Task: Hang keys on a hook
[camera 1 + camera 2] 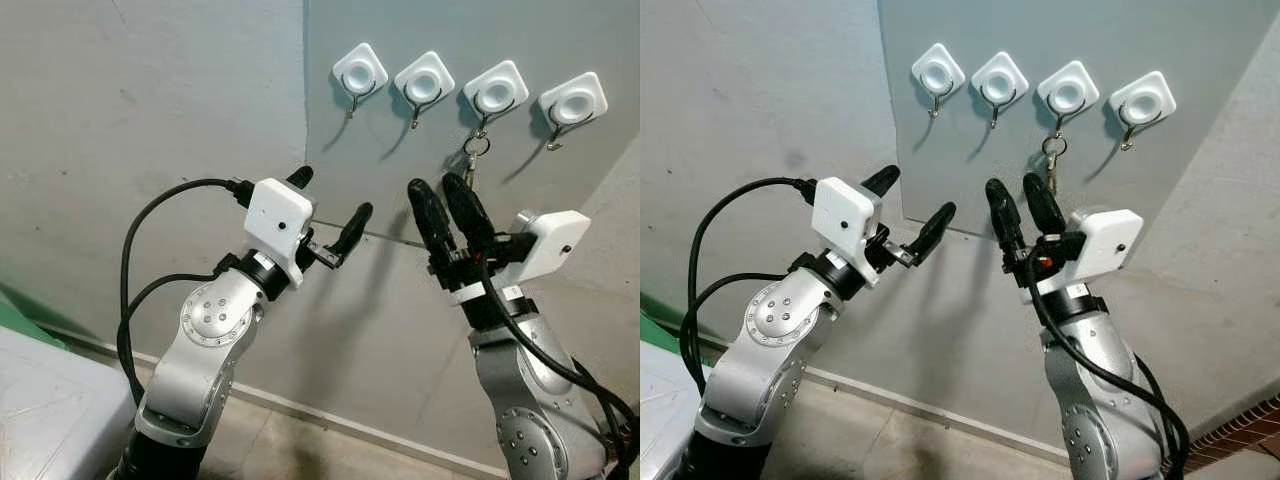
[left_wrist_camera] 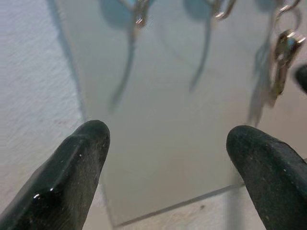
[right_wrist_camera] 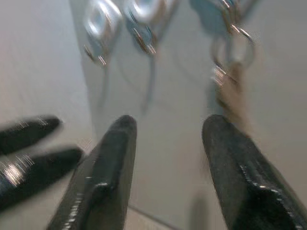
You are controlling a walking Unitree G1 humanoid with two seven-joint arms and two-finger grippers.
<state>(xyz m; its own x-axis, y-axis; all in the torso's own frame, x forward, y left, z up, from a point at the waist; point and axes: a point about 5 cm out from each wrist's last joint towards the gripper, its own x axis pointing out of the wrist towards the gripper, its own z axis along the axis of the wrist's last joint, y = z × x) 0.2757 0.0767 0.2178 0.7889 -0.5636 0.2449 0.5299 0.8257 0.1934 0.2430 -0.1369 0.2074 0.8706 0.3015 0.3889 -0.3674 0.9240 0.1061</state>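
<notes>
1. Already the keys (image 1: pixel 473 160) hang by their ring from the third hook (image 1: pixel 482 117) in the row of four on the grey panel (image 1: pixel 400 40), so the job looks done. Your main risk from here is undoing it.

2. Your right claw (image 1: pixel 447 196) stands just below and slightly left of the keys, its two fingers spread and holding nothing. If you lift it or push it towards the wall, a fingertip can catch the ring and flick it up off the hook's open end. Draw it back and down, away from the panel.

3. The keys look a little blurred in the right wrist view, so they may be swinging. I judge a swinging ring on a shallow wire hook to be easy to dislodge, so give it time to settle before you move close by.

4. Your left claw (image 1: pixel 332 207) is also wide open and empty, raised in front of the panel's lower left corner, well clear of the keys. Its danger is the right claw: the two sit near each other, and a careless retreat can knock them together.

5. Watch the black cables (image 1: pixel 140 240) looping off the left wrist; a fast drop of the arm can snag them.
</notes>
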